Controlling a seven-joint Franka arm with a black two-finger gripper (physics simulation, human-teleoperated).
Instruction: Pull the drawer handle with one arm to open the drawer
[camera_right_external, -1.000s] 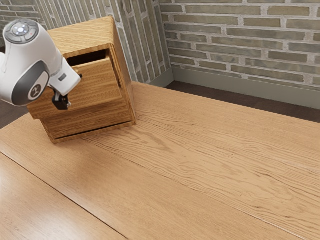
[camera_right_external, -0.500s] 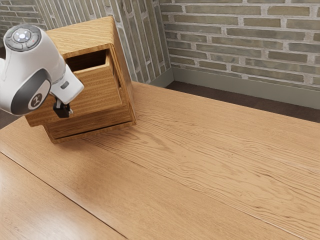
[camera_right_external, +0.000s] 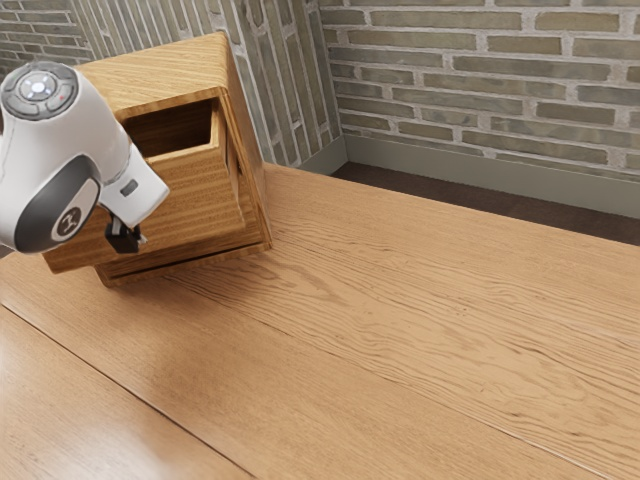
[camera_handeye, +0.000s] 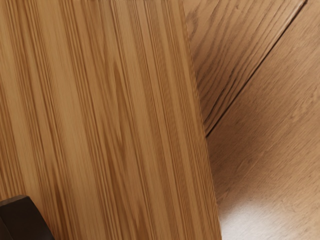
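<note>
A small wooden cabinet (camera_right_external: 170, 68) stands at the back of the table on the exterior view's left. Its upper drawer (camera_right_external: 195, 195) is pulled partly out, and a dark gap (camera_right_external: 175, 125) shows behind the drawer front. My gripper (camera_right_external: 122, 238) is at that drawer's front, shut on the drawer handle, which my white hand hides. The lower drawer (camera_right_external: 190, 252) sits flush in the cabinet. In the wrist view the drawer front (camera_handeye: 100, 125) lies right before my hand, with a dark piece (camera_handeye: 17, 220) at the corner.
The wooden table (camera_right_external: 400, 330) spreads wide to the exterior view's right and front. A brick wall (camera_right_external: 480, 70) runs behind it, with dark floor (camera_right_external: 520, 205) beyond the table's far edge. A seam (camera_handeye: 250, 85) in the tabletop runs past the drawer.
My hand has moved toward the exterior view's lower left and the upper drawer has slid out with it. The dark gap behind the drawer front has grown.
</note>
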